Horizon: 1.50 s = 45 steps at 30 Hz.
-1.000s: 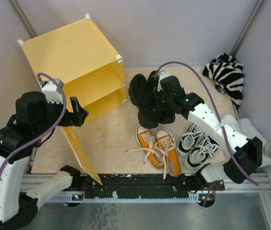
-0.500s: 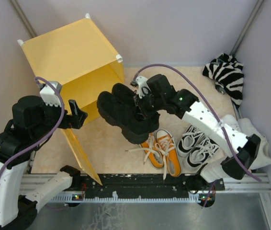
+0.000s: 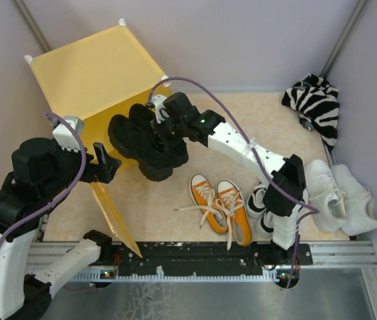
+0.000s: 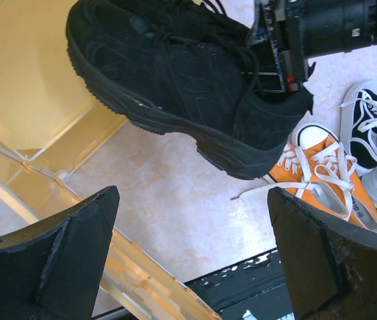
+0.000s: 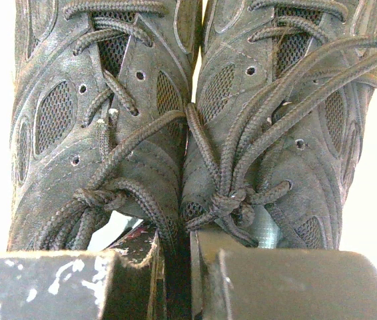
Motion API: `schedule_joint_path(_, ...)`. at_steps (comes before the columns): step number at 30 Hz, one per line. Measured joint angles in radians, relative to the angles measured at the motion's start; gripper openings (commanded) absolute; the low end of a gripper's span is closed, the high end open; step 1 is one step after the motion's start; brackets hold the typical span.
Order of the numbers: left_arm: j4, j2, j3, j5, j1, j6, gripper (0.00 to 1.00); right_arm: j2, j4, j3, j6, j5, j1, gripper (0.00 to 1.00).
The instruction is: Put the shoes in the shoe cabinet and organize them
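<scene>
**Desk:** Black chunky pair (image 3: 147, 141), where is it?
**Me:** Off the floor, left of centre in the top view, at the mouth of the yellow shoe cabinet (image 3: 88, 73). My right gripper (image 5: 175, 257) is pinched on both inner collars.
**Desk:** And the left gripper (image 3: 106, 160)?
**Me:** Jaws spread wide, by the door panel (image 3: 112, 213). Orange sneakers (image 3: 220, 210) lie at lower centre.

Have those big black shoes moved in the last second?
Yes. Held in the right gripper, the black shoes went left, from beyond the orange sneakers to the yellow shoe cabinet's open front.
</scene>
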Motion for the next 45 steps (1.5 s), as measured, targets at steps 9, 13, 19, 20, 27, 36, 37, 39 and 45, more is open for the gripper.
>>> schedule_joint_path(9, 0.002, -0.027, -0.016, 0.012, 0.0, 0.008, 0.99, 0.118, 0.052, 0.2, -0.001, 0.069, 0.056, 0.0)
schedule_joint_path(13, 0.008, -0.032, -0.021, 0.021, 0.0, 0.008, 0.99, 0.156, 0.125, 0.206, 0.005, 0.124, 0.06, 0.0)
schedule_joint_path(19, 0.009, -0.033, -0.021, 0.033, 0.0, 0.008, 0.99, 0.232, 0.213, 0.206, 0.01, 0.208, 0.058, 0.0)
schedule_joint_path(20, 0.009, -0.034, -0.021, 0.034, 0.0, 0.008, 0.99, 0.238, 0.233, 0.206, 0.008, 0.22, 0.058, 0.0)
schedule_joint_path(27, 0.008, -0.035, -0.022, 0.038, 0.0, 0.008, 0.99, 0.256, 0.285, 0.251, 0.03, 0.243, 0.06, 0.0)
schedule_joint_path(36, 0.008, -0.035, -0.022, 0.039, 0.0, 0.008, 0.99, 0.337, 0.378, 0.298, 0.049, 0.265, 0.061, 0.1)
schedule_joint_path(37, 0.008, -0.035, -0.022, 0.038, 0.0, 0.008, 0.99, 0.34, 0.381, 0.299, 0.049, 0.265, 0.062, 0.13)
schedule_joint_path(39, 0.006, -0.035, -0.022, 0.038, 0.0, 0.008, 0.99, 0.347, 0.381, 0.311, 0.05, 0.275, 0.065, 0.18)
schedule_joint_path(45, 0.008, -0.035, -0.023, 0.036, 0.0, 0.008, 0.99, 0.349, 0.415, 0.316, 0.058, 0.281, 0.066, 0.55)
